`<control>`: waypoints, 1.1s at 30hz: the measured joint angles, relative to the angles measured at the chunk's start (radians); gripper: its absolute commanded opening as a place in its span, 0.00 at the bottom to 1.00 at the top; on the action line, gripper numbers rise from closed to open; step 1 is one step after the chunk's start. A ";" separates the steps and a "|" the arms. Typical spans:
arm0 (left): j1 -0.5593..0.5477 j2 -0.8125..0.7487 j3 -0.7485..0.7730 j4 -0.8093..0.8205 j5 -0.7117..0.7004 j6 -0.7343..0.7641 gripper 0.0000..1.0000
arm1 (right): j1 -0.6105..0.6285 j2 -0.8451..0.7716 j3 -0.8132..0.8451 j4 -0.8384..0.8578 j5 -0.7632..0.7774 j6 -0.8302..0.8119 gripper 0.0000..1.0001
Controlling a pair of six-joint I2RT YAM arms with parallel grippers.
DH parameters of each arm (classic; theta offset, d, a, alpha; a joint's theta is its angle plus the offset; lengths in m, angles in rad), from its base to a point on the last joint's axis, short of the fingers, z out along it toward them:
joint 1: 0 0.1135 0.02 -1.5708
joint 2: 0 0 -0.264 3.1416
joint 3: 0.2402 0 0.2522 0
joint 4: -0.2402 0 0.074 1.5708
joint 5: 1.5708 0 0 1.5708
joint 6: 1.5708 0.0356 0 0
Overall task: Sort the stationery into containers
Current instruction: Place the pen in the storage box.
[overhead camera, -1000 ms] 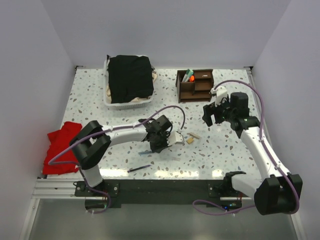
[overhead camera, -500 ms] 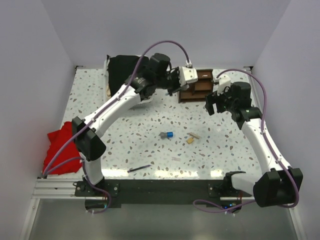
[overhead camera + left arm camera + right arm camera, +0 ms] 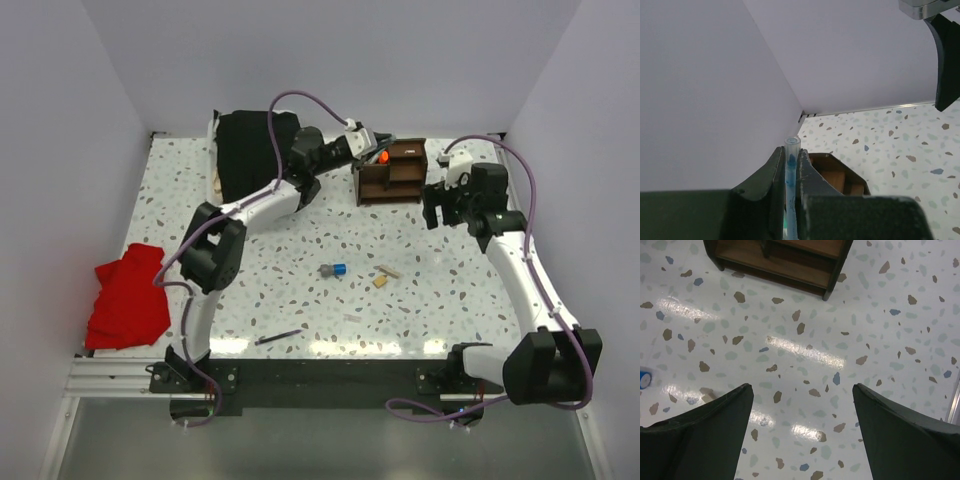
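Note:
My left gripper reaches to the back left corner of the dark brown wooden organiser. In the left wrist view it is shut on a clear blue pen, held upright over the organiser. An orange-capped marker stands in the organiser. My right gripper hovers open just right of the organiser, nothing between its fingers. On the table lie a blue-grey sharpener, a tan eraser and a black pen.
A white basket with a black cloth stands at the back left. A red cloth lies at the table's left edge. The organiser's front shows in the right wrist view, the sharpener at its left edge.
My left arm rose from the table's middle with the blue pen and swung back to the organiser, leaving the sharpener uncovered. My right gripper drew a little back and to the right.

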 measured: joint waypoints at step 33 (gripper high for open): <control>0.020 0.353 0.313 0.203 -0.188 -0.189 0.00 | -0.009 0.027 0.006 -0.044 0.007 0.016 0.85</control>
